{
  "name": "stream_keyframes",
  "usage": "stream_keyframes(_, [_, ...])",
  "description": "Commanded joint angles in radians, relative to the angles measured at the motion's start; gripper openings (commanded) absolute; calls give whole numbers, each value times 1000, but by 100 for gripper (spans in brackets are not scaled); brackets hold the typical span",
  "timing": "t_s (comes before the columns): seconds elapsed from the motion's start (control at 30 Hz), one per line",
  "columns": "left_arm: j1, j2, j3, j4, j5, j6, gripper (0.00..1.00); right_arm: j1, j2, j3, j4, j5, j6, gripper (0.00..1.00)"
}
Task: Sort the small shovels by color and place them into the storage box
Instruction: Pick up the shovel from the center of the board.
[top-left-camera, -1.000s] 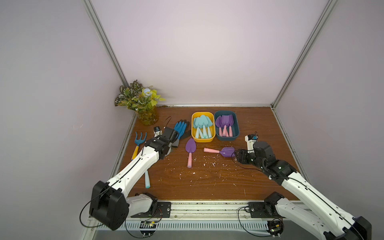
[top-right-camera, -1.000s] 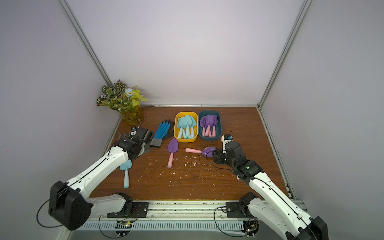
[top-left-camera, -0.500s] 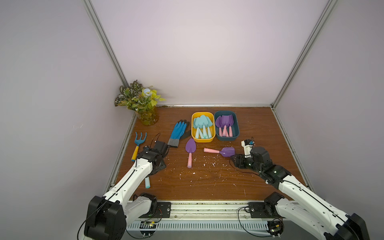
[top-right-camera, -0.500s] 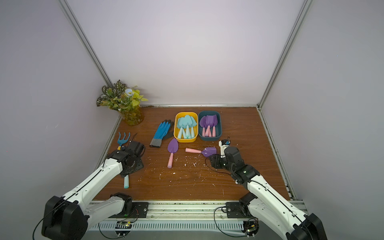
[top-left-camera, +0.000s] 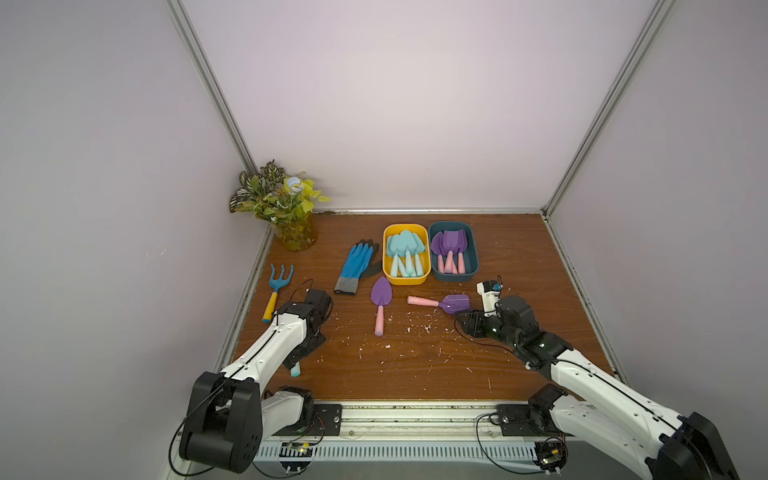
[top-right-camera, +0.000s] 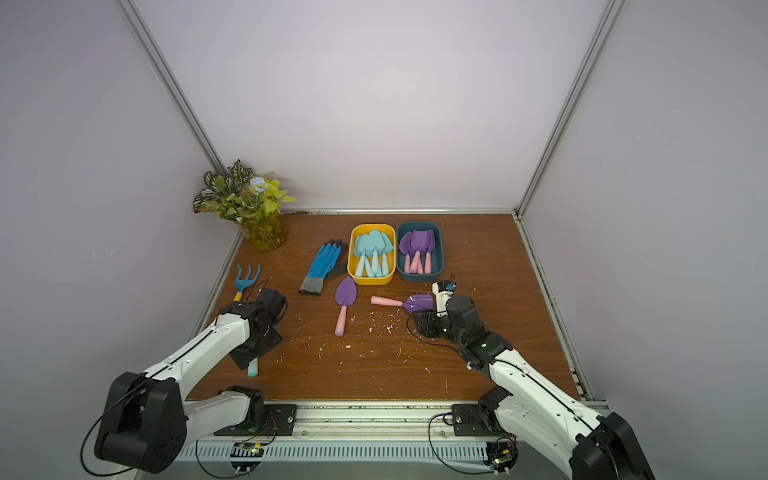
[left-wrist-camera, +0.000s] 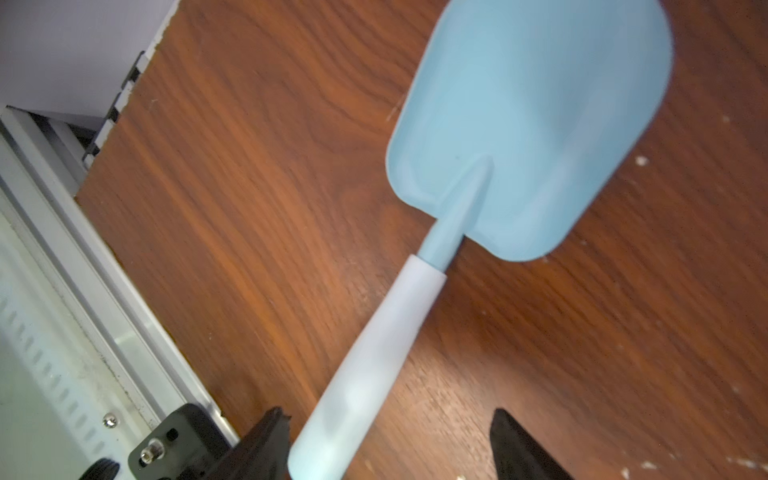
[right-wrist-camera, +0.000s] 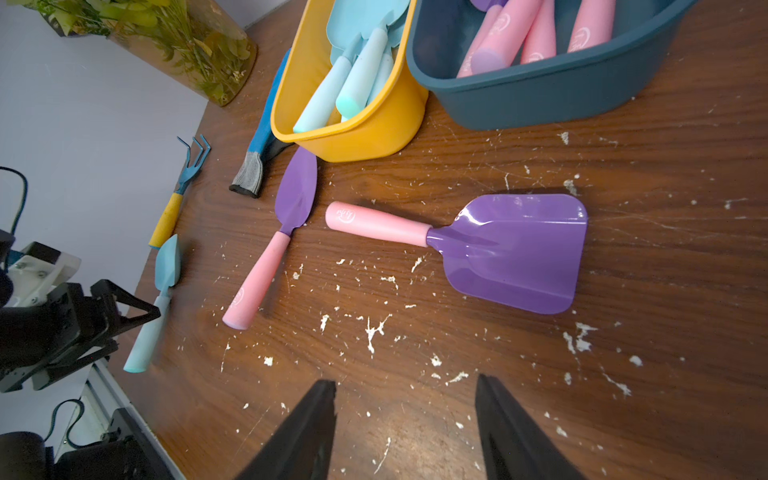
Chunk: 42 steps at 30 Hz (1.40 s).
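An aqua shovel (left-wrist-camera: 511, 137) lies flat at the table's front left; only its handle tip (top-left-camera: 295, 370) shows under the arm in both top views. My left gripper (left-wrist-camera: 386, 415) is open, low over the handle's end, which lies between the jaws close to one finger. Two purple shovels with pink handles lie mid-table: a pointed one (top-left-camera: 380, 296) and a square one (right-wrist-camera: 515, 253). My right gripper (right-wrist-camera: 405, 384) is open and empty, just short of the square blade. Aqua shovels (top-left-camera: 405, 246) fill the yellow box (top-left-camera: 405, 281); purple ones (top-left-camera: 451, 243) fill the dark teal box (top-left-camera: 455, 277).
A blue rake with a yellow handle (top-left-camera: 277, 282) lies by the left wall. A blue glove (top-left-camera: 355, 266) lies left of the yellow box, and a potted plant (top-left-camera: 286, 208) stands in the back left corner. White flecks litter the wooden table (top-left-camera: 415, 365).
My left arm has drawn back from beside the glove to the front left, over the aqua shovel, and its jaws have widened. My right gripper has shifted slightly forward and left.
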Motion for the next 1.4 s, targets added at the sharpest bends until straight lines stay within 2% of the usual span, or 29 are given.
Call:
stream_keyframes(0.0, [56, 36, 4, -4, -17, -4, 78, 22, -22, 1, 60, 29, -4, 60])
stream_keyframes(0.3, [73, 109, -13, 57, 25, 29, 71, 31, -25, -7, 65, 46, -2, 61])
stream_keyframes(0.6, [73, 115, -22, 77, 52, 44, 60, 32, -3, -4, 77, 40, 7, 60])
stream_keyframes(0.83, [73, 128, -36, 109, 79, 57, 48, 32, 12, 0, 75, 41, 1, 60])
stream_keyframes(1.17, [72, 135, -43, 128, 101, 66, 36, 32, 26, -1, 79, 38, 4, 60])
stream_keyframes(1.37, [70, 151, -65, 170, 136, 70, 34, 31, 40, 11, 61, 37, -1, 60])
